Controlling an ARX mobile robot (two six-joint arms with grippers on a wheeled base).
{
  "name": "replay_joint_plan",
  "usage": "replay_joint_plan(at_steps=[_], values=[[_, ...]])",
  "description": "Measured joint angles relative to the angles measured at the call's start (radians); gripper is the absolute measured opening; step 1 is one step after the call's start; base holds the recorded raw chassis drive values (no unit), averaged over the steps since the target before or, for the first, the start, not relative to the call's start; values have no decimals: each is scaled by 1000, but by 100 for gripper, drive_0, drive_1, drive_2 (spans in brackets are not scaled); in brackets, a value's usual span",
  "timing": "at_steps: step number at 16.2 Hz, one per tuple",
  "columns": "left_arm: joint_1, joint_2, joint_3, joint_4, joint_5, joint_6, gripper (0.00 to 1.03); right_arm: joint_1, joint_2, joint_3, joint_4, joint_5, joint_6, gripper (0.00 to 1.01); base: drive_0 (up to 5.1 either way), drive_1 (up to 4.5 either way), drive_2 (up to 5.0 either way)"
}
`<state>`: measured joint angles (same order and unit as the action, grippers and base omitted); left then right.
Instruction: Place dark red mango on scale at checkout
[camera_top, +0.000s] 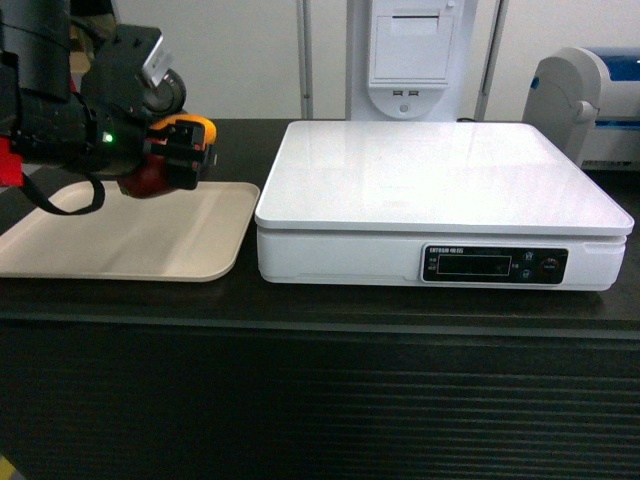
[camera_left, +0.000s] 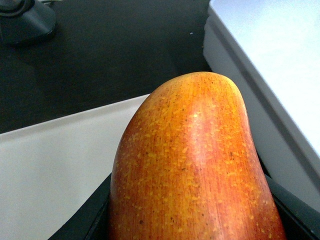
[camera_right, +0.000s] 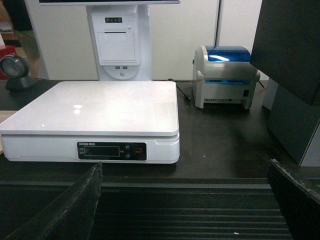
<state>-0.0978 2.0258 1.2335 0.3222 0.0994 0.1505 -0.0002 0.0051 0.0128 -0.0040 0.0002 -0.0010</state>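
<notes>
The dark red mango (camera_top: 148, 178) hangs just above the far right corner of the beige tray, with my left gripper (camera_top: 172, 160) shut on it. In the left wrist view the mango (camera_left: 190, 160) fills the middle, its red-orange skin speckled yellow, and dark fingers (camera_left: 82, 222) show at both of its sides. The white scale (camera_top: 440, 180) stands on the dark checkout (camera_top: 320, 310) to the right of the mango, its platform bare. My right gripper (camera_right: 185, 200) is open in front of the counter's ribbed panel, below the scale (camera_right: 95, 107), with nothing between its fingers.
A flat beige tray (camera_top: 130, 240) lies left of the scale, its edge close to the scale's side. Behind the scale rises a white receipt kiosk (camera_top: 415, 50). A blue-topped label printer (camera_right: 225, 75) sits at the back right. A dark scanner stand (camera_right: 12, 70) is at the back left.
</notes>
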Motion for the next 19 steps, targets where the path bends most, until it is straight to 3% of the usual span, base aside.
replay_joint_plan(at_steps=[3, 7, 13, 19], values=[[-55, -185, -204, 45, -5, 8, 66, 0, 0, 0, 0, 0, 0, 98, 0, 0, 0], [-118, -316, -273, 78, -14, 15, 66, 0, 0, 0, 0, 0, 0, 98, 0, 0, 0], [-166, -309, -240, 65, -17, 18, 66, 0, 0, 0, 0, 0, 0, 98, 0, 0, 0], [-261, -161, -29, 0, 7, 40, 66, 0, 0, 0, 0, 0, 0, 98, 0, 0, 0]])
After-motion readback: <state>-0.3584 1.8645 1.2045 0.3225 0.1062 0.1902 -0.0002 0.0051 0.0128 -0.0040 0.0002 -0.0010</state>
